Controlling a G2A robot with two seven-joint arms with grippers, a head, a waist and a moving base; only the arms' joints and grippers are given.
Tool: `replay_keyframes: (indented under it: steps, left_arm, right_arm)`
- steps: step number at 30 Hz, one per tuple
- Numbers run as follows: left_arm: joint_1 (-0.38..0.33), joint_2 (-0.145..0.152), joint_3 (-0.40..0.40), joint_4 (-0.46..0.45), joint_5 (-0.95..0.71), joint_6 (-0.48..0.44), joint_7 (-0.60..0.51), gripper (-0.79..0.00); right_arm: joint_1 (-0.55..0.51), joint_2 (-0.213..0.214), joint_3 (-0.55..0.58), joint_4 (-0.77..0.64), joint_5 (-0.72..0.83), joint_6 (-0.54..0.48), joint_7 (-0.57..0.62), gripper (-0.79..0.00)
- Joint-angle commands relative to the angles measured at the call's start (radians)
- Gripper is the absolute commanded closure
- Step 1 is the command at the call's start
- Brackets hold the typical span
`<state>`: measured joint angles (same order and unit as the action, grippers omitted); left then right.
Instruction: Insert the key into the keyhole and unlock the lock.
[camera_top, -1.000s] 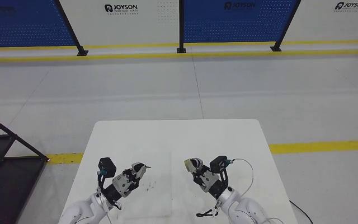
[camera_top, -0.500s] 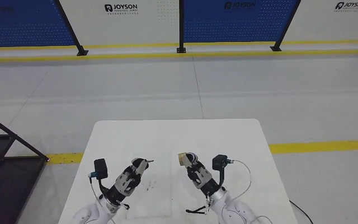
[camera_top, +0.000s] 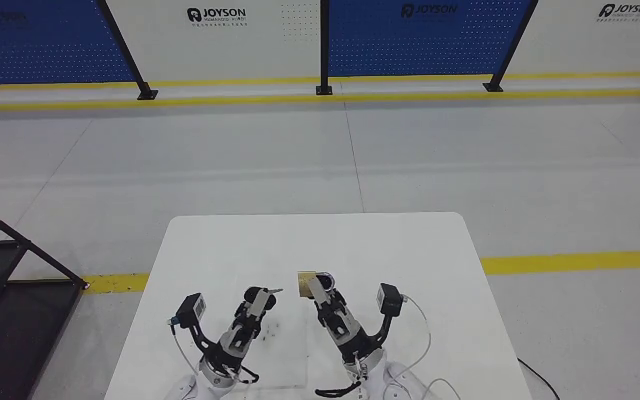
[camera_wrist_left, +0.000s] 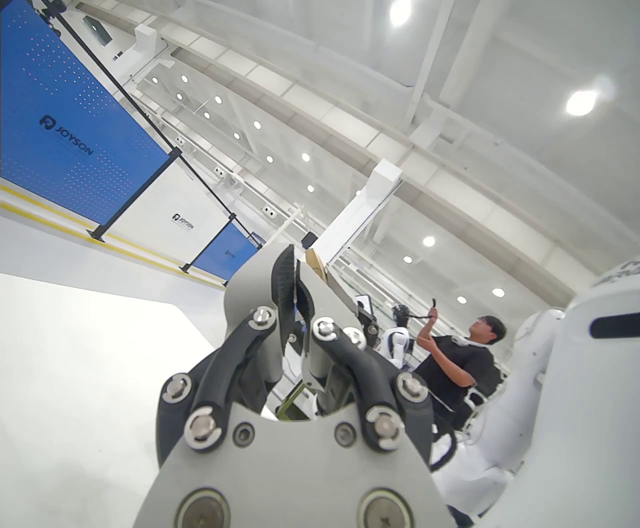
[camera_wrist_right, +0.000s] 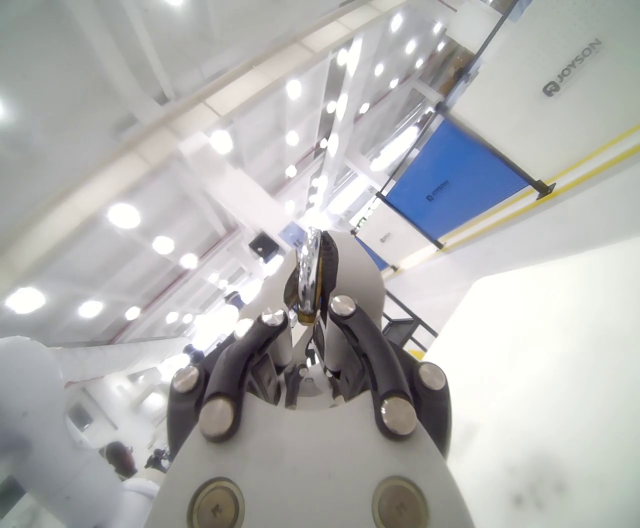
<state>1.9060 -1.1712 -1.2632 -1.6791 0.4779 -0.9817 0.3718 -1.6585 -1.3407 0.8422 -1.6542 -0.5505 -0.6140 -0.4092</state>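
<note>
The left hand (camera_wrist_left: 296, 272) was closed on the thin, stiff key (camera_wrist_left: 332, 287), and the right hand (camera_wrist_right: 317, 280) pinched the lock (camera_wrist_right: 309, 270), probably heavy, smooth and best held by its body.

The right gripper (camera_wrist_right: 316, 260) has matt grey fingers (camera_wrist_right: 357, 270) that look like moulded plastic, matt black linkage bars and bright polished metal screw heads (camera_wrist_right: 397, 415). The padlock (camera_wrist_right: 308, 280) clamped in it shows a mirror-glossy chromed shackle above a duller yellow brass body. The left gripper (camera_wrist_left: 292, 272) has the same matt grey shell. Its black ribbed, rubbery pads (camera_wrist_left: 281, 280) are closed on the key (camera_top: 271, 291), which is too small to judge for finish. The table (camera_top: 400, 250) is smooth matt white, faintly smudged.
</note>
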Motion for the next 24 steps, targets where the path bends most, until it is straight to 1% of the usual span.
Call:
replay_keyframes:
  steps: [1,7,24]
  left_arm:
    - [-0.005,-0.003,0.005,0.000,-0.003,0.000,0.005,0.000]
    - [-0.013,-0.012,0.028,0.012,-0.017,-0.018,0.024,0.000]
    - [-0.044,-0.029,0.072,0.037,-0.071,-0.031,-0.014,0.000]
  right_arm:
    - [0.003,-0.002,-0.002,0.004,0.000,0.000,0.000,0.000]
    - [0.003,-0.004,-0.003,0.008,0.002,0.004,-0.002,0.000]
    - [0.003,-0.004,-0.003,0.008,0.002,0.004,-0.002,0.000]
